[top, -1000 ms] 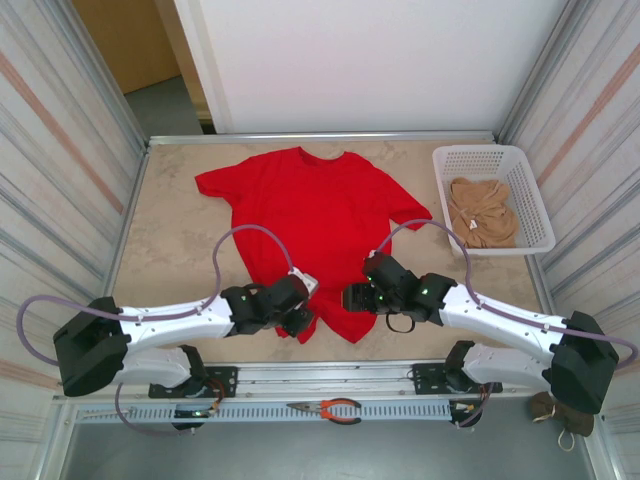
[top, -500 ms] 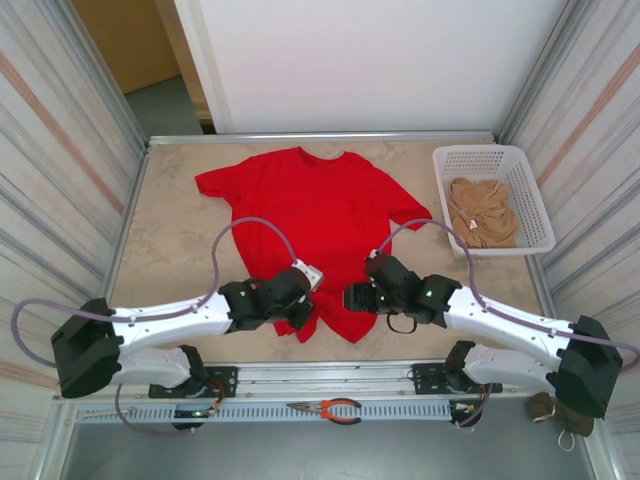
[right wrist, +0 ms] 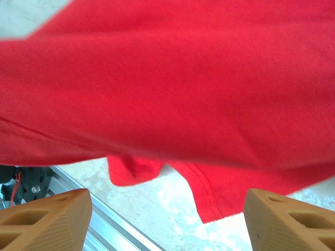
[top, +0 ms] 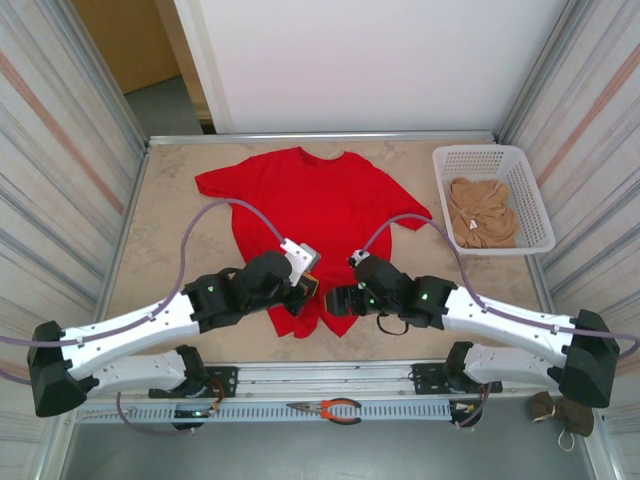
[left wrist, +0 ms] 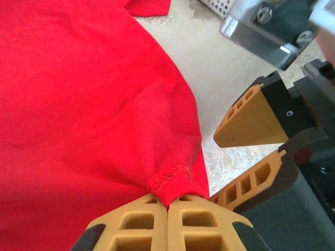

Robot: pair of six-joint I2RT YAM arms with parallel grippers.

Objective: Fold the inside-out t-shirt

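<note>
My left gripper is clenched on the hem of the bright red short-sleeved cotton t-shirt. Its tan fingertips are pressed together with a small fold of cloth pinched between them. My right gripper sits just beside it, jaws spread wide and gripping nothing, with red fabric hanging above it. The shirt lies spread on the beige stone-patterned table, collar at the far side and near hem gathered at the grippers. At the far right, a white plastic lattice basket holds a crumpled tan cloth.
</note>
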